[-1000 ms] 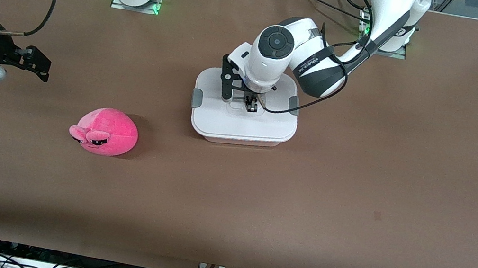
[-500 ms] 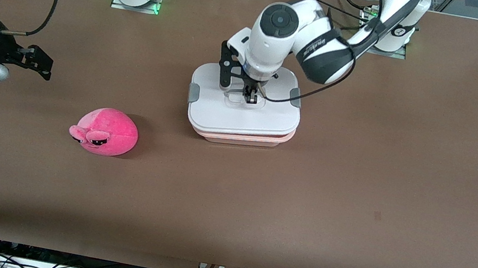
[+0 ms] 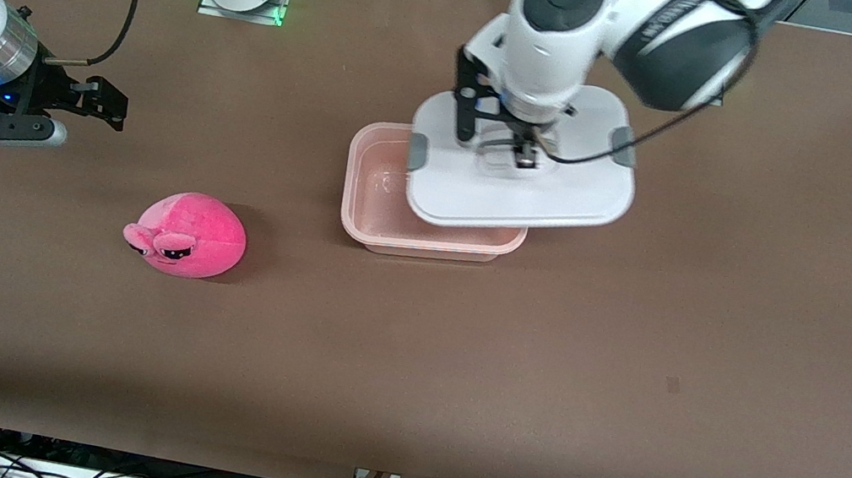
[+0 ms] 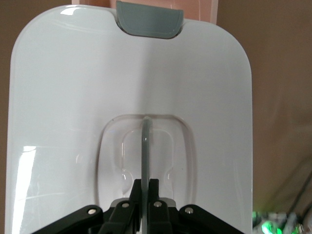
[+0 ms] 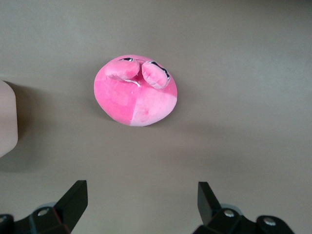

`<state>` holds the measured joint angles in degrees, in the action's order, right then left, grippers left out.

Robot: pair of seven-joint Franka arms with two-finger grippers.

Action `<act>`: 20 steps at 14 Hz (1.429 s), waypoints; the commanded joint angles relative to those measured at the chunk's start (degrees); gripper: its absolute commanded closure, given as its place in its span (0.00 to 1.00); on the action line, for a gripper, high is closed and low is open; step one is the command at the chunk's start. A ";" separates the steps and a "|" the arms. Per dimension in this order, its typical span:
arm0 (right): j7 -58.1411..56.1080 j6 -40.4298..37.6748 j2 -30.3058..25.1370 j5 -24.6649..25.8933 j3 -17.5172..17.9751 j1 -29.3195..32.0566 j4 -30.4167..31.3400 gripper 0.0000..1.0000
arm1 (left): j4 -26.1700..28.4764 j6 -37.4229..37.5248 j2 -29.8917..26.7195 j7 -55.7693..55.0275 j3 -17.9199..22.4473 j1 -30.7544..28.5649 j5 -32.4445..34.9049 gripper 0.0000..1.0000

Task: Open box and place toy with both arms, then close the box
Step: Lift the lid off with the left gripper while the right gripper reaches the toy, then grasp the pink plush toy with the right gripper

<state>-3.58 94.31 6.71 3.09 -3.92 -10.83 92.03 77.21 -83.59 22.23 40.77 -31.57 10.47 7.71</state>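
Two white robot arms worked over the brown table (image 3: 631, 348). The left gripper (image 3: 525, 156) was clamped on the recessed centre handle of the white plastic lid with grey end clips (image 3: 570, 193), holding it in the air over the open translucent pale pink box base (image 3: 373, 196). The right gripper (image 3: 84, 101), fingers spread wide and empty, hovered over the table near the rounded bright pink plush toy (image 3: 189, 234), which lay toward the right arm's end.
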 commanded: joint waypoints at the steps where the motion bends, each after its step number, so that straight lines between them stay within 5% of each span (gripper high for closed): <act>1: -2.57 -1.32 0.41 -0.01 -0.12 -0.16 -1.07 0.00 | -2.50 8.95 -0.78 10.70 -0.42 -8.68 -1.47 1.00; 8: 1.45 15.69 8.76 -3.61 -0.12 -0.69 6.90 0.00 | -1.44 12.75 1.05 37.60 0.11 -30.84 2.82 1.00; 11: 2.43 26.51 11.04 -4.93 -0.12 -0.60 13.07 0.00 | -0.57 11.18 1.67 40.27 0.28 -32.00 7.57 1.00; 20: 1.65 36.29 17.37 -7.66 -0.21 -0.34 15.10 0.06 | 1.10 9.33 4.05 40.36 0.28 -32.87 7.76 1.00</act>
<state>-1.81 128.39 23.63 -3.82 -4.19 -11.33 105.89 77.63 -74.26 26.92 80.20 -30.96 -21.95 15.02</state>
